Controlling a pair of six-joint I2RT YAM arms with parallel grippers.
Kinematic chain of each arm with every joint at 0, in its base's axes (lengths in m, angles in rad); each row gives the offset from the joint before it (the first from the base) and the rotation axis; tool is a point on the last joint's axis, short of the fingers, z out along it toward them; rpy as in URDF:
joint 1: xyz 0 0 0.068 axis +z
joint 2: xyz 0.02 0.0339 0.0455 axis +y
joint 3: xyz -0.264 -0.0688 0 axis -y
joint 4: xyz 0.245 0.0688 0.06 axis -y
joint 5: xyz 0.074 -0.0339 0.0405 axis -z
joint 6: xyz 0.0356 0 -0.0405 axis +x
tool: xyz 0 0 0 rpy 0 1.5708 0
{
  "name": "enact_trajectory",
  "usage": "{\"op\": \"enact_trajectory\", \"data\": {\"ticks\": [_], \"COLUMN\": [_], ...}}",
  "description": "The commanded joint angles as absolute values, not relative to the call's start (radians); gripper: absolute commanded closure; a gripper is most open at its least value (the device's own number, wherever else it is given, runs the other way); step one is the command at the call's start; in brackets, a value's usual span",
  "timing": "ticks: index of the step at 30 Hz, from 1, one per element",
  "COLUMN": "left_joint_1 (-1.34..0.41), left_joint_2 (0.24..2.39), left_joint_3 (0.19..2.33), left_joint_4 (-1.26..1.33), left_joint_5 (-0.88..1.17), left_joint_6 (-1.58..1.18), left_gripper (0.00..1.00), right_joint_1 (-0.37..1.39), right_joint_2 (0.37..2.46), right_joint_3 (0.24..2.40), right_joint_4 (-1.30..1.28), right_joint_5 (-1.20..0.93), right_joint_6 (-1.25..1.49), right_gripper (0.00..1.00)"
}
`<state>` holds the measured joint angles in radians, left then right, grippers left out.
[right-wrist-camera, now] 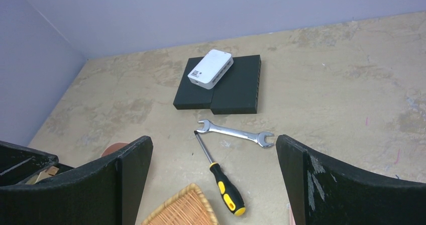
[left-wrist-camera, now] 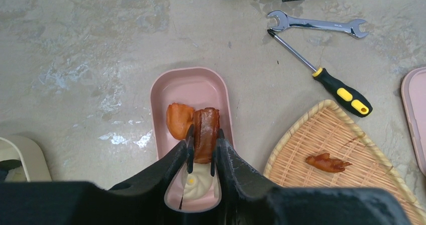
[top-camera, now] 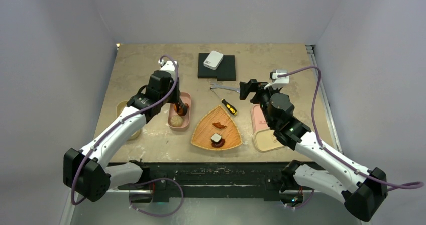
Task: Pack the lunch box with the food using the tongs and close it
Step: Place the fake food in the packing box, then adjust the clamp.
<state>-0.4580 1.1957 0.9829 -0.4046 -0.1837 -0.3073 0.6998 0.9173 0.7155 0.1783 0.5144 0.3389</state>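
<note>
My left gripper [left-wrist-camera: 203,157] is shut on the slim dark tongs [left-wrist-camera: 190,152] over the pink lunch box [left-wrist-camera: 191,87]. The two tong tips stand on either side of a brown sausage [left-wrist-camera: 206,129], which lies in the box beside an orange piece [left-wrist-camera: 178,119]. A beige swirled bun [left-wrist-camera: 198,185] lies in the near end of the box, under my fingers. In the top view the left gripper [top-camera: 177,104] hangs over that box [top-camera: 185,98]. A red bit [top-camera: 219,125] and a black-and-white piece [top-camera: 217,139] lie on the woven tray [top-camera: 203,132]. My right gripper [right-wrist-camera: 213,152] is open and holds nothing.
A silver wrench [top-camera: 224,88] and a yellow-and-black screwdriver [top-camera: 227,104] lie between the arms. A black block with a white device [top-camera: 213,60] sits at the back. A pink lid [top-camera: 257,115] and a beige container [top-camera: 265,142] lie right of the tray. Another beige container [top-camera: 122,108] is at the left.
</note>
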Motion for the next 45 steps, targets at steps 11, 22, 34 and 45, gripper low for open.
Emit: {"op": "enact_trajectory", "data": {"ticks": [11, 22, 34, 45], "left_joint_1": [-0.451, -0.451, -0.451, -0.451], "left_joint_2": [1.150, 1.120, 1.092, 1.095], "left_joint_3": [0.975, 0.963, 0.984, 1.106], "left_joint_4": [-0.355, -0.346, -0.359, -0.508], "left_joint_5": [-0.201, -0.177, -0.187, -0.186], "left_joint_6": [-0.308, -0.307, -0.270, -0.238], "left_gripper": [0.75, 0.80, 0.99, 1.00], "right_joint_1": [0.696, 0.696, 0.696, 0.696], "right_joint_2": [0.936, 0.942, 0.925, 0.876], "right_joint_3": [0.727, 0.726, 0.719, 0.673], "right_joint_4": [0.190, 0.193, 0.190, 0.320], "right_joint_5": [0.536, 0.535, 0.537, 0.323], "right_joint_6": [0.327, 0.331, 0.331, 0.208], "right_gripper": [0.04, 0.04, 0.04, 0.05]}}
